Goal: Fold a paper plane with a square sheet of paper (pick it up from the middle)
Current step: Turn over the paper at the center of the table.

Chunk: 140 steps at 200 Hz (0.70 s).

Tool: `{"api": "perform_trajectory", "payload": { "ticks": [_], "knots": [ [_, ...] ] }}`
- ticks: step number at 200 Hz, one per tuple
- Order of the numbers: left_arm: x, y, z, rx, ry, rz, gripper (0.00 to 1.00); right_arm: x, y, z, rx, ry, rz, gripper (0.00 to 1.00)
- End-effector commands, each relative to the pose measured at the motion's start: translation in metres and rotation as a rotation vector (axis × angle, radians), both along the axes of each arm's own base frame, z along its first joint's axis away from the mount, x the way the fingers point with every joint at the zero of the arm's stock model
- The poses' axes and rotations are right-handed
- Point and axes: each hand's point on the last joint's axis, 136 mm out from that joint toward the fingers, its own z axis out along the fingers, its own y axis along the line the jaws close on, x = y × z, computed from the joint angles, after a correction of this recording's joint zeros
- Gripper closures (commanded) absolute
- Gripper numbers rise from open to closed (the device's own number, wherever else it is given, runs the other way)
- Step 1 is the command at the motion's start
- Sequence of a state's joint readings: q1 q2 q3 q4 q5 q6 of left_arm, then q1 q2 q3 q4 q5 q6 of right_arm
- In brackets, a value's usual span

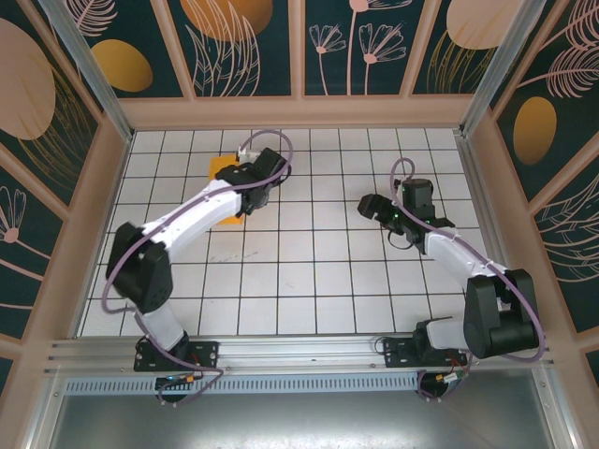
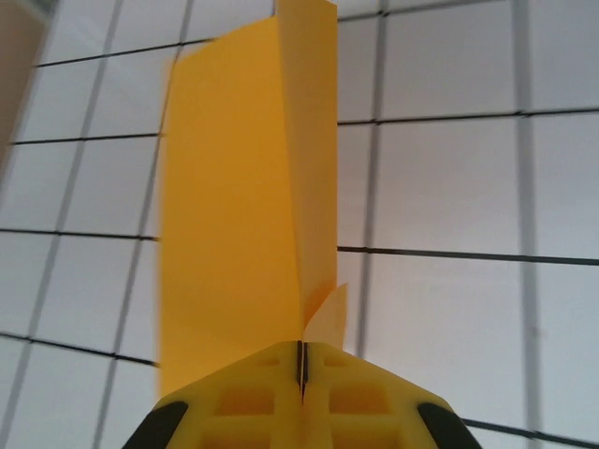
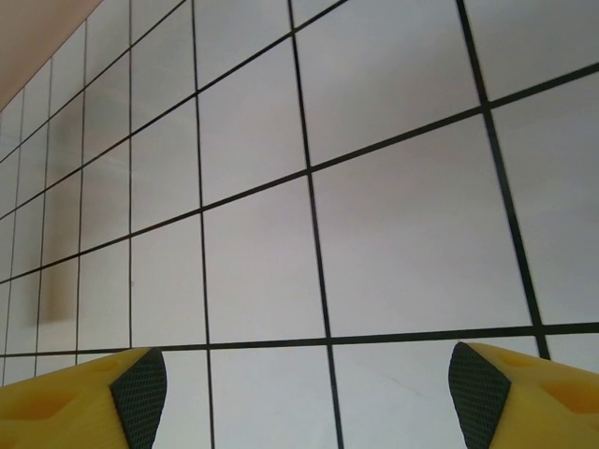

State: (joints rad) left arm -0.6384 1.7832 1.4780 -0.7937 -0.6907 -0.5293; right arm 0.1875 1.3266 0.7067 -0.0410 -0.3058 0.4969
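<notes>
The bright-orange sheet of paper (image 2: 234, 187) is folded lengthwise into a narrow strip with a raised crease, and it reaches away from my left gripper (image 2: 301, 360). That gripper is shut on the paper's near end, the yellow jaws pressed together on a thin layer. From above, the paper (image 1: 221, 168) shows on both sides of the left wrist at the back left of the grid, with the left gripper (image 1: 245, 198) over it. Its far tip is cut off, so I cannot tell if it is a pointed paper plane. My right gripper (image 1: 368, 207) hovers right of centre, open (image 3: 309, 374), with bare tiles between its fingers.
The white grid table (image 1: 318, 281) is boxed in by patterned walls (image 1: 253, 47) at the back and both sides. A metal rail (image 1: 299, 351) runs along the near edge by the arm bases. About three tiles separate the two grippers.
</notes>
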Motion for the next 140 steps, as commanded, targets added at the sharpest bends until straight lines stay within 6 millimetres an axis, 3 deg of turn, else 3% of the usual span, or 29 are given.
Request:
{"api": "perform_trajectory", "payload": {
  "ticks": [1,48,106,140],
  "knots": [
    [-0.007,0.027,-0.019,0.285,0.06,0.068,0.94,-0.005,-0.01,0.0,-0.006,0.004,-0.029,0.19],
    [-0.007,0.001,-0.075,0.408,0.157,0.041,0.92,-0.007,-0.014,-0.002,0.013,0.014,-0.022,0.19],
    [-0.018,-0.06,-0.121,0.155,0.241,-0.065,0.85,-0.007,-0.018,-0.006,0.007,0.027,-0.036,0.19],
    [-0.021,-0.075,-0.134,0.066,0.264,-0.086,0.83,-0.008,-0.018,-0.009,0.009,0.04,-0.037,0.19]
  ]
}}
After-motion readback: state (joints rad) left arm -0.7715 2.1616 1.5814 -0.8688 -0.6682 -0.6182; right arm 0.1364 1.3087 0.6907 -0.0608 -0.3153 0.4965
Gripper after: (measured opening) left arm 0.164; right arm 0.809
